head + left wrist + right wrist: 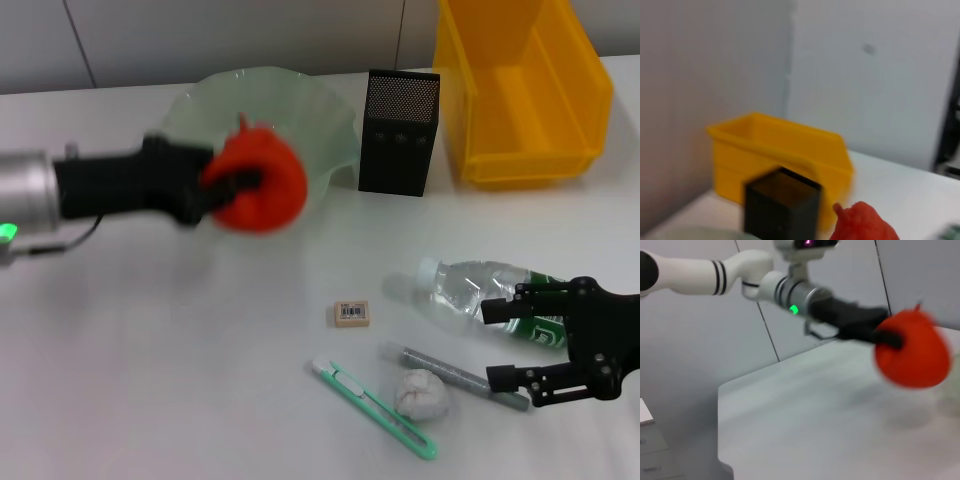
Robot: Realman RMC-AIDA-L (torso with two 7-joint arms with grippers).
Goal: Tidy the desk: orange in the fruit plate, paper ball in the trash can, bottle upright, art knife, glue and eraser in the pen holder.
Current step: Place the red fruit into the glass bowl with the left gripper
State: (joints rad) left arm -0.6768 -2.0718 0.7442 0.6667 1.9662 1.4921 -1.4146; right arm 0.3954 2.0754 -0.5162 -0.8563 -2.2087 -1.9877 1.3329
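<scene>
orange held over the fruit plate

the left gripper (235, 185) is clamped on the orange (258, 180), holding it in the air over the near rim of the pale green fruit plate (300, 100). the right gripper (510, 345) hangs with its fingers spread just over the lying bottle (480, 293) and the glue stick (455, 376). paper ball (420, 393), art knife (372, 407) and eraser (351, 313) lie on the desk. the black pen holder (399, 131) stands beside the yellow bin (520, 90).

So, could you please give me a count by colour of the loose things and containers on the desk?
Orange: 1, the orange held by the left gripper
Yellow: 1, bin
Black: 1, pen holder
Pale green: 2, fruit plate, knife
Clear: 1, bottle
Grey: 1, glue stick
White: 1, paper ball
Beige: 1, eraser
Total: 9
</scene>
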